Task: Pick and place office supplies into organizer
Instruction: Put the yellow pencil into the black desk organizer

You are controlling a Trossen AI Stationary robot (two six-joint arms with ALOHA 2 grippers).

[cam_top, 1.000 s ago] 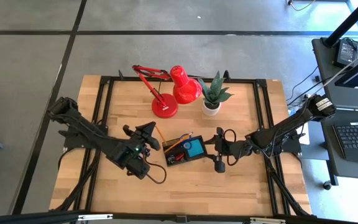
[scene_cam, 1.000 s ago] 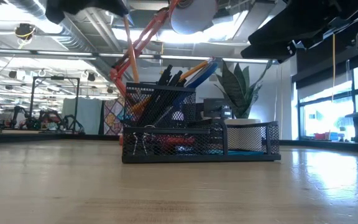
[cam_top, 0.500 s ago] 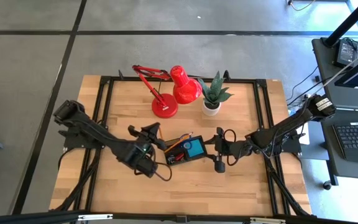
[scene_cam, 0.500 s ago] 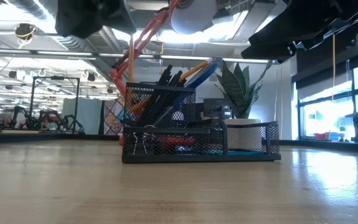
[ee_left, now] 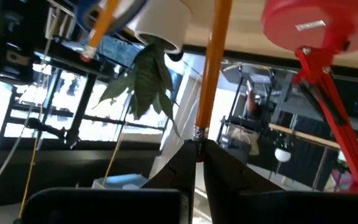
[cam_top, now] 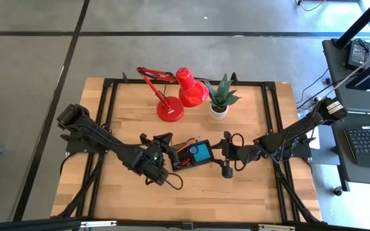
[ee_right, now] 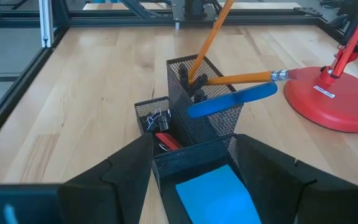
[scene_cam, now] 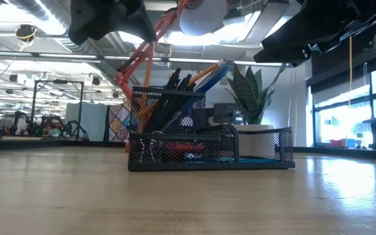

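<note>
The left end effector [ee_left: 197, 152], clamped on a pencil [ee_left: 211, 68], has moved over the organizer [cam_top: 186, 158] on the bench, so release looks imminent, while the right end effector [ee_right: 191, 162] waits open beside it.

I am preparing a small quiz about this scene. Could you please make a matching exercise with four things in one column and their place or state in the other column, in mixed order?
Things:
1. orange pencil
2. blue note pad
3. red lamp base
4. right gripper

Places or states:
A. lies flat in the organizer's low front tray
B. open, hovering beside the organizer
C. gripped at its eraser end by the left gripper
D. stands on the table

Pairs: 1-C, 2-A, 3-D, 4-B
</note>
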